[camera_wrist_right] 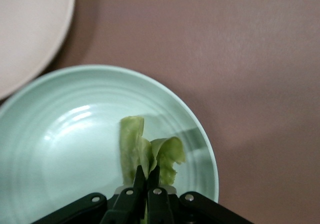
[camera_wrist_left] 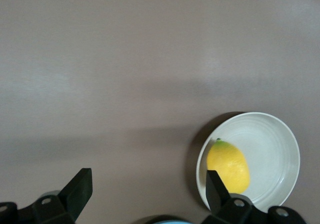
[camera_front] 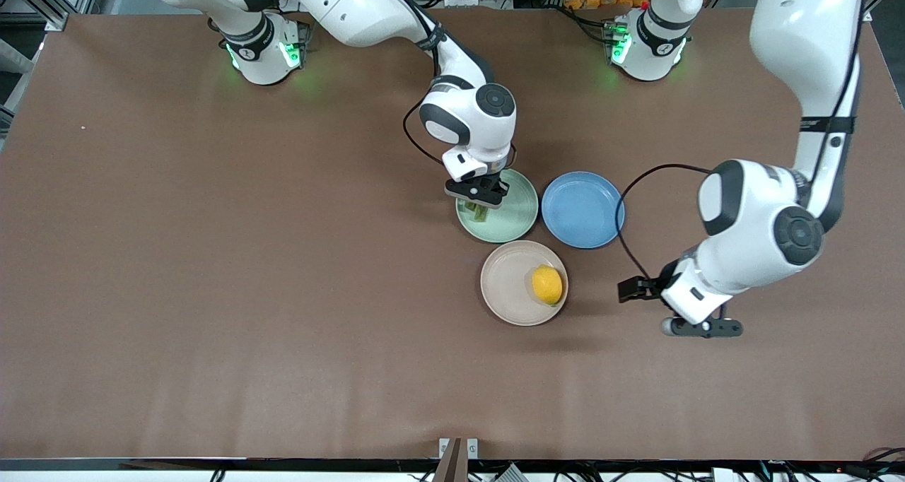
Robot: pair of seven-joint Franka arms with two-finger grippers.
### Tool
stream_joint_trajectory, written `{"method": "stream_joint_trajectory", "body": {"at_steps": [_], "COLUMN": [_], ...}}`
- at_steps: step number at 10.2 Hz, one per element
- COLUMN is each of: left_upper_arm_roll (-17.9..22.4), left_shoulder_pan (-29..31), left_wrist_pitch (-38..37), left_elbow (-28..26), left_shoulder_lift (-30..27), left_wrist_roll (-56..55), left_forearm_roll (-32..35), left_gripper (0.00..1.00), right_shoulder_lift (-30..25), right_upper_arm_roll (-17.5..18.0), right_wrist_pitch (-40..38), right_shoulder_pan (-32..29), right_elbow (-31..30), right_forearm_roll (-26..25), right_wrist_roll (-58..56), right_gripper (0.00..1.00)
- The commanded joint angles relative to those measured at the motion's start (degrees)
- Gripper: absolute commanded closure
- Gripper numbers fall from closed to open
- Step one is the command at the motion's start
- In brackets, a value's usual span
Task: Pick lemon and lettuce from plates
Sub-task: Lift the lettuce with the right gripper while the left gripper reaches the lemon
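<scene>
The lemon (camera_front: 547, 285) (camera_wrist_left: 228, 166), bright yellow, lies on the beige-pink plate (camera_front: 503, 284) (camera_wrist_left: 276, 143), toward the left arm's side of it. A folded, wrinkled green lettuce (camera_front: 481, 213) (camera_wrist_right: 150, 151) stands on the mint green plate (camera_front: 517, 218) (camera_wrist_right: 60, 149). My right gripper (camera_front: 482, 203) (camera_wrist_right: 147, 176) is over that plate, shut on the leaf's edge. The left gripper (camera_front: 640, 291) (camera_wrist_left: 147, 181) hangs open and holds nothing, over bare table beside the beige-pink plate, toward the left arm's end.
A blue plate (camera_front: 583, 210) with nothing on it sits beside the mint one, toward the left arm's end of the table. The three plates cluster mid-table. Brown table surface (camera_front: 247, 291) spreads around them.
</scene>
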Motion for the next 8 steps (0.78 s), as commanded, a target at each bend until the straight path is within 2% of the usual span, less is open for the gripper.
{"method": "stream_joint_trajectory", "body": {"at_steps": [1,3,4,6,8], "left_upper_arm_roll": [0.6,0.6,0.7,0.6,0.6], "left_shoulder_pan": [-2.8,-4.0,-5.3,-5.8,-7.5], "left_wrist_pitch": [1.6,1.6,1.6,1.6,0.9], "left_elbow": [1.4,1.4,1.4,1.2,0.9], "left_shoulder_lift": [1.4,1.3,1.3,1.6,2.2], "left_wrist_roll": [-3.0,-4.3,-5.9,-11.3,-16.2], "left_forearm_roll": [-1.2,-0.7,0.3,2.4,2.3], "left_gripper": [0.0,0.0,0.0,0.0,0.0], "right_shoulder_lift": [0.1,-3.6,-7.8,-15.9,-22.6], "right_upper_arm_roll": [0.2,0.8,0.5,0.3,0.2], "right_wrist_pitch": [-7.1,-15.4,-18.4,-26.7,-33.9], "right_shoulder_pan": [-1.0,-4.2,-6.0,-12.5,-19.9], "right_elbow": [5.8,7.9,7.9,7.9,7.6], "right_forearm_roll": [2.2,4.4,8.6,13.3,14.9], "right_wrist_roll": [-0.5,-5.7,-10.4,-20.5,-28.5], "right_gripper": [1.0,1.0,1.0,1.0,1.0]}}
